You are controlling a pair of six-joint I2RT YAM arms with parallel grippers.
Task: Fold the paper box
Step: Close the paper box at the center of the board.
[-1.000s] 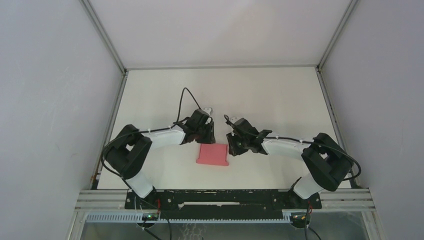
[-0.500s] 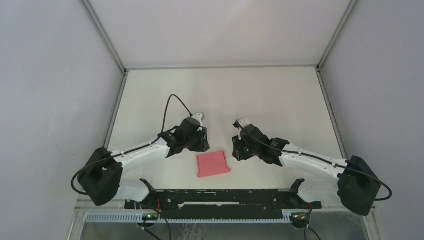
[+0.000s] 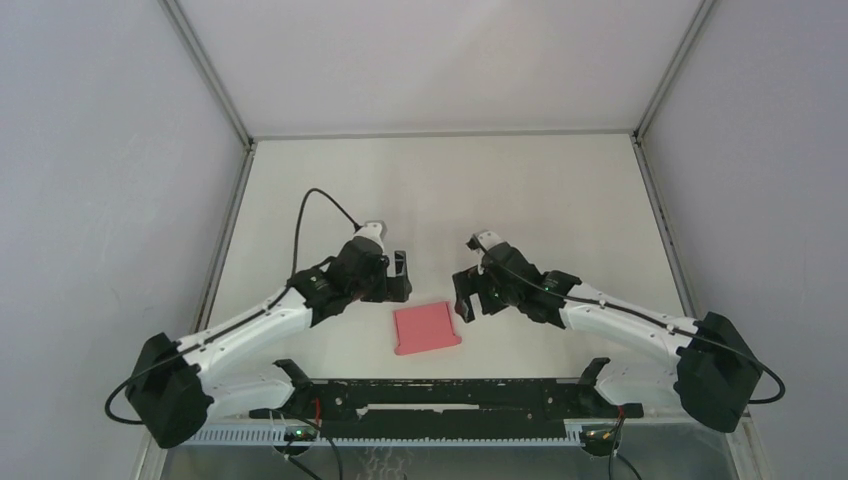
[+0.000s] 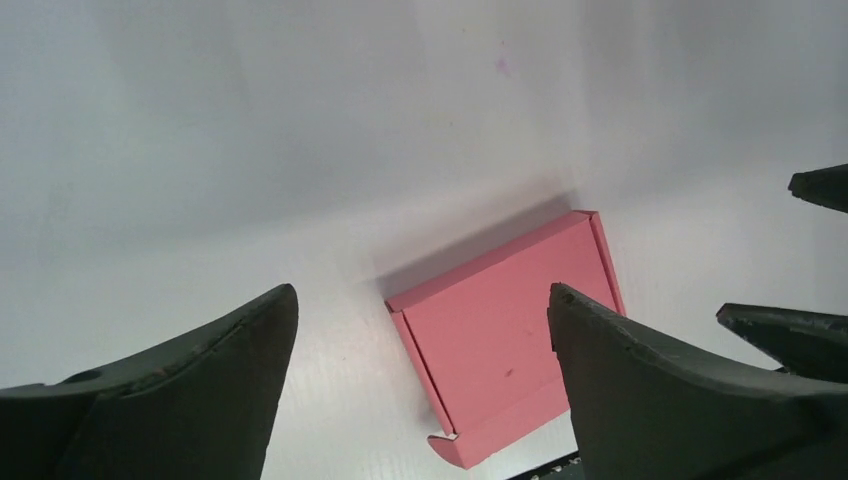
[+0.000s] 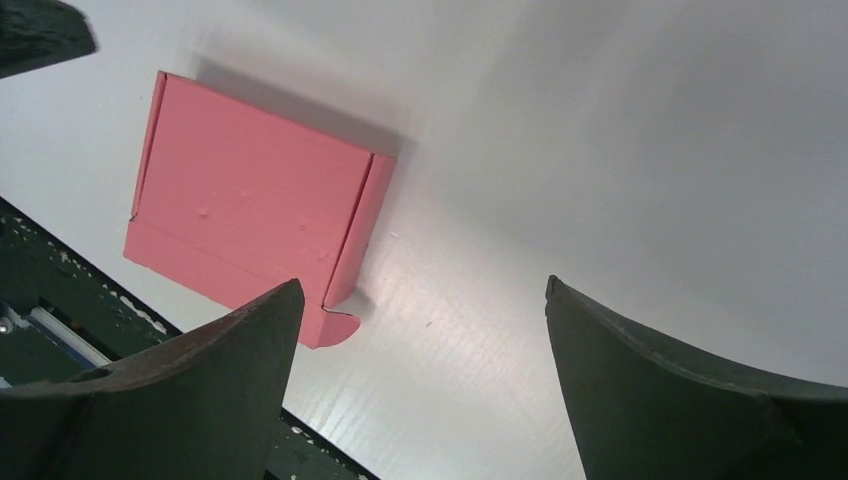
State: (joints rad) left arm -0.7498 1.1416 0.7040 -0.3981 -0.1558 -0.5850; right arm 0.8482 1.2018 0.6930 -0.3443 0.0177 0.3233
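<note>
Pink box lies flat, both grippers wide open

The paper box (image 3: 427, 327) rests shut and flat on the white table (image 3: 520, 190), toward the 6 o'clock edge, close to the arm bases. The left gripper (image 3: 402, 277) is at about 11 o'clock from the box and the right gripper (image 3: 463, 297) at about 1 o'clock. Both have their jaws spread wide and hold nothing. Neither one touches the box. In the right wrist view a small round tab (image 5: 335, 327) sticks out at one corner of the box.
</note>
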